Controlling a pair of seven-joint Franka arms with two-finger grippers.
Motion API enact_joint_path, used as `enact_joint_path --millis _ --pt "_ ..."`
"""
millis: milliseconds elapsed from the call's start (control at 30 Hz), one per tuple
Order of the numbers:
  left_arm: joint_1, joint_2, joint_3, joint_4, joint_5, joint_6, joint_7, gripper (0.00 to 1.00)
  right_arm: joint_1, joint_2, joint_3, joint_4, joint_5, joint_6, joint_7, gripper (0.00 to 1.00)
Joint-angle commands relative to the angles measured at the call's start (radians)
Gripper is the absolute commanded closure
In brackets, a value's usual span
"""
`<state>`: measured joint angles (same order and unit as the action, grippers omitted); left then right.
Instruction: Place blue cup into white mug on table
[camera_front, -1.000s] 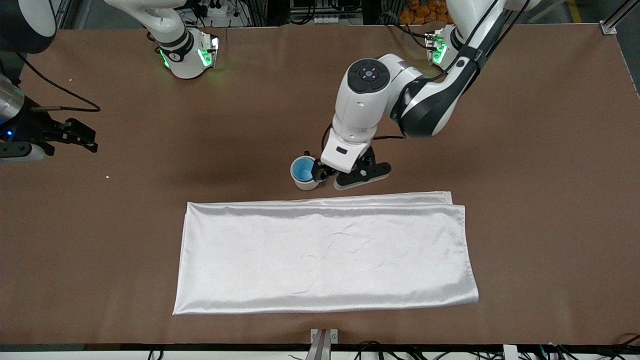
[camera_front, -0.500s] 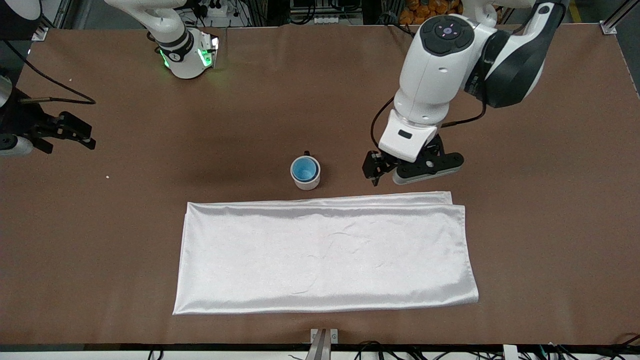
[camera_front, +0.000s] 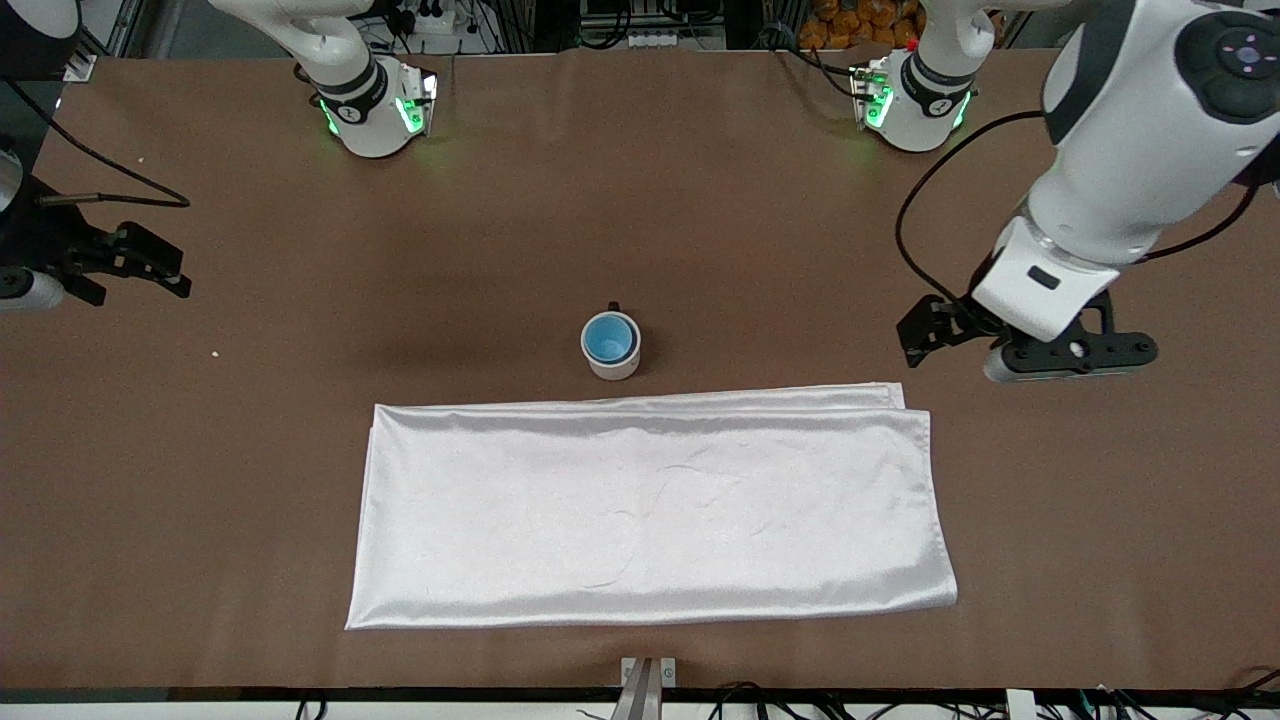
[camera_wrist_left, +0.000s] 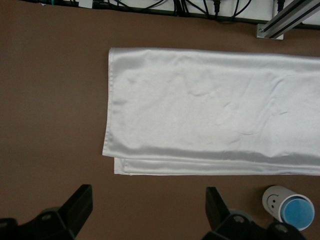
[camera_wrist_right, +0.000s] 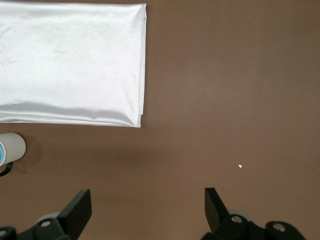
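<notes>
The blue cup (camera_front: 608, 337) sits inside the white mug (camera_front: 612, 364), which stands upright on the brown table (camera_front: 700, 200) beside the cloth's edge. My left gripper (camera_front: 920, 335) is open and empty, up over bare table toward the left arm's end, well apart from the mug. In the left wrist view its gripper (camera_wrist_left: 148, 207) is over bare table, with the mug (camera_wrist_left: 276, 198) and the cup (camera_wrist_left: 297, 212) off to one side. My right gripper (camera_front: 160, 268) is open and empty and waits at the right arm's end of the table. In the right wrist view its gripper (camera_wrist_right: 146, 210) is over bare table, with the mug (camera_wrist_right: 14, 147) at the edge.
A shiny white folded cloth (camera_front: 650, 510) lies flat, nearer the front camera than the mug. It also shows in the left wrist view (camera_wrist_left: 215, 110) and the right wrist view (camera_wrist_right: 70, 60). A small white speck (camera_front: 215, 353) lies on the table near the right gripper.
My left gripper has drawn away from the mug toward the left arm's end of the table, open and empty. The blue cup stays in the mug. The right arm shifted slightly.
</notes>
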<state>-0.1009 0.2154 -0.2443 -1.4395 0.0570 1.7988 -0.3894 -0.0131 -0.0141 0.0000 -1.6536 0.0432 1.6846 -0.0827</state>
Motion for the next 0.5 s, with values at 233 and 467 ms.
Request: enact_joint_path --millis 233,467 --pt "0.049 -0.068 0.063 -0.029 -0.028 -0.122 0.225 0.00 -0.019 0.011 0.008 0.029 0.006 -0.023 -0.003 0.00" --pt "0.082 -0.080 0.059 -0.044 -0.025 -0.137 0.248 0.00 -0.019 0.011 0.008 0.029 0.006 -0.023 -0.002 0.00"
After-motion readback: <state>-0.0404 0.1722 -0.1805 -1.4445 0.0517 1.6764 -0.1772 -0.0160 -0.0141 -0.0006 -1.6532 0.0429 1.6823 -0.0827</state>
